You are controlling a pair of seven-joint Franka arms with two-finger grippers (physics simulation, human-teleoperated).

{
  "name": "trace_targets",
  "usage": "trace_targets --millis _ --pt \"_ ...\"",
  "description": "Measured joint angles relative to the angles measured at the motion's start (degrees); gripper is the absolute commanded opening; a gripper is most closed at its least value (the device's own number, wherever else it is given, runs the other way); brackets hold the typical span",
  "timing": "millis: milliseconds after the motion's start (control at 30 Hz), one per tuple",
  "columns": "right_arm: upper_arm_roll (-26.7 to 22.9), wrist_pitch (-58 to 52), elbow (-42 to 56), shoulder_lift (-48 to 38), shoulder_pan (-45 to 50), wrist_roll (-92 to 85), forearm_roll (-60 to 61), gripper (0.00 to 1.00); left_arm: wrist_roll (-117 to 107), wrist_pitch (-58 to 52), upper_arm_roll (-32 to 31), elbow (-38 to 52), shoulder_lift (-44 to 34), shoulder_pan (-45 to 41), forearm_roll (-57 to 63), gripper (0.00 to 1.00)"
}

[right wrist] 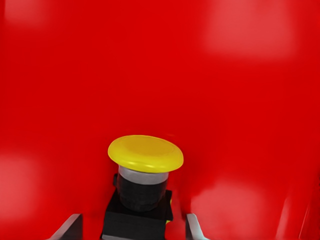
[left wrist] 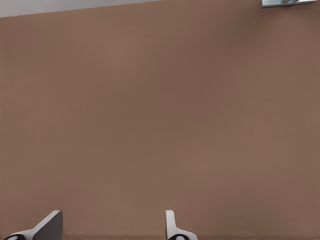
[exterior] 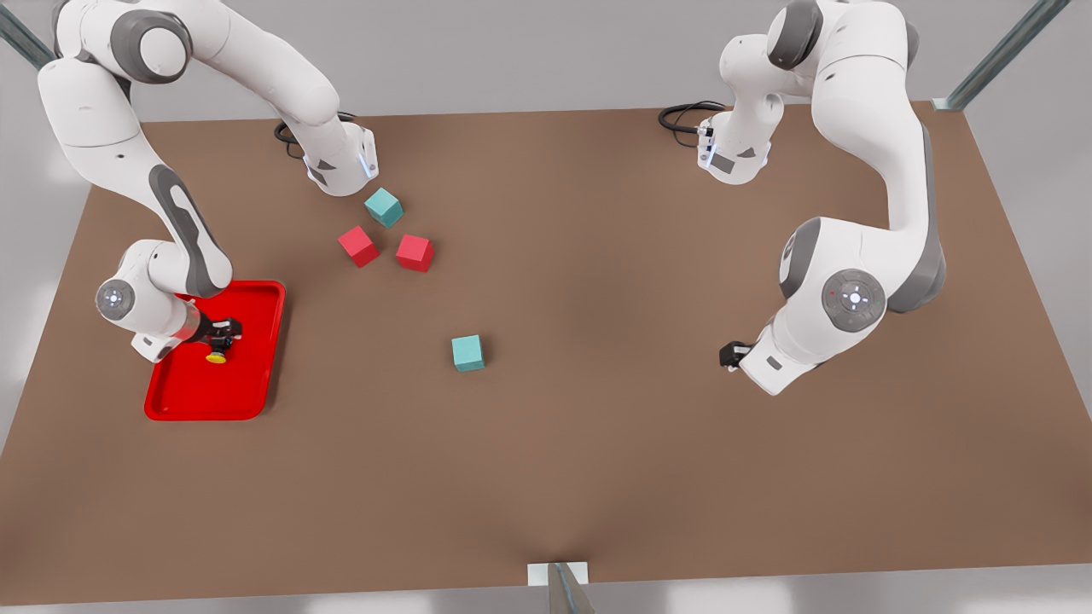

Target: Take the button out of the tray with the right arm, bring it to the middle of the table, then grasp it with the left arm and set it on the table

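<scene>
The button [exterior: 217, 355], with a yellow round cap on a black base, stands inside the red tray [exterior: 247, 384] at the front view's left. My right gripper [exterior: 223, 334] is down in the tray with its fingers on either side of the button's base. In the right wrist view the button [right wrist: 145, 152] sits between the two open fingers [right wrist: 75, 227] of the right gripper [right wrist: 134, 230], with small gaps on both sides, over the tray's floor [right wrist: 225, 75]. My left gripper [exterior: 728, 353] waits low at the front view's right; the left wrist view has it [left wrist: 112, 230] open over bare table [left wrist: 160, 125].
Two red cubes [exterior: 357, 246] [exterior: 415, 252] and a teal cube [exterior: 383, 206] lie behind the tray toward the table's far side. Another teal cube [exterior: 467, 352] sits near the middle of the brown table [exterior: 597, 426]. A metal post [exterior: 563, 588] stands at the near edge.
</scene>
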Motion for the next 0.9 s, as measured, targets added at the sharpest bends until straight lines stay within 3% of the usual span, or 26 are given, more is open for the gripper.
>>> trace_targets --millis 100,167,333,367,700,800,900 --pt "0.0 0.2 -0.2 -0.3 -0.1 0.0 -0.1 0.79 -0.1 0.0 0.0 0.0 0.0 0.0 0.0 1.0" --pt "0.0 0.2 -0.2 -0.4 0.0 0.0 0.0 0.62 -0.2 0.1 0.0 0.0 0.0 0.0 0.0 1.0" --pt "-0.1 0.4 -0.2 -0.1 0.1 0.0 -0.1 0.62 -0.4 0.2 0.0 -0.1 0.2 0.0 0.0 1.0" --pt "-0.1 0.5 -0.2 -0.1 0.2 0.0 0.0 0.54 -0.4 0.3 0.0 -0.1 0.2 0.0 0.0 1.0" --pt "0.8 -1.4 -0.2 -3.6 -0.1 -0.4 0.3 0.5 -0.6 0.4 0.1 -0.1 0.3 0.1 0.0 1.0" --pt "3.3 -4.6 0.1 -6.5 -0.2 -0.3 0.8 0.5 -0.6 0.3 0.1 -0.1 0.2 0.3 0.3 1.0" --pt "9.3 -9.9 4.9 -8.0 4.2 0.7 5.5 0.5 -0.6 0.1 0.4 -0.1 0.1 0.9 0.5 1.0"
